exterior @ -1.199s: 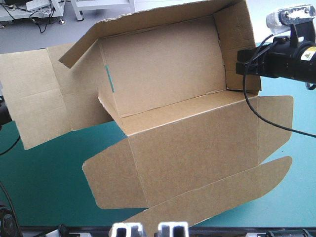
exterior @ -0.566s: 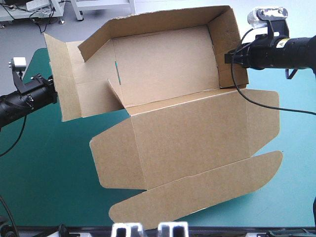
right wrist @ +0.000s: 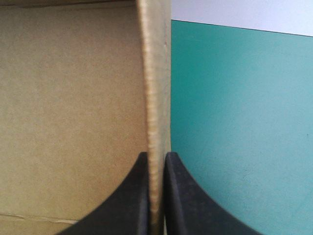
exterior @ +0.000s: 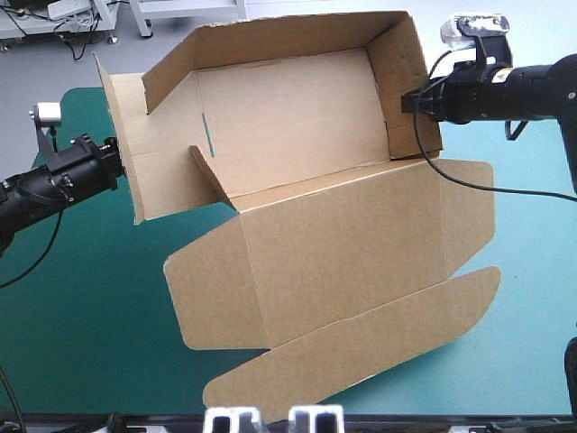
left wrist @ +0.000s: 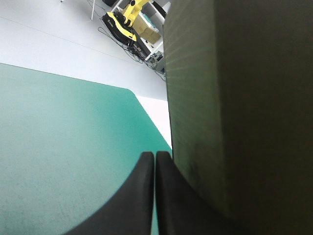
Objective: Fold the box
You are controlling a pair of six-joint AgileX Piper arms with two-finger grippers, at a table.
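Box in right hand, left hand closed

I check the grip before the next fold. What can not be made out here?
High view: the left pincer tips are too small against the box flap; contact unclear.
Left wrist view: only one shaded board face shows beside the shut fingers; touching unclear.
High view: the box hides the table beneath it; whether its floor rests there is unclear.

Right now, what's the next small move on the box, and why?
Probably push the left end flap inward with the left claw: shut, it sits beside that flap, gripping nothing, and the flap looks short of upright. The right claw, shut on the right end wall, steadies the box.
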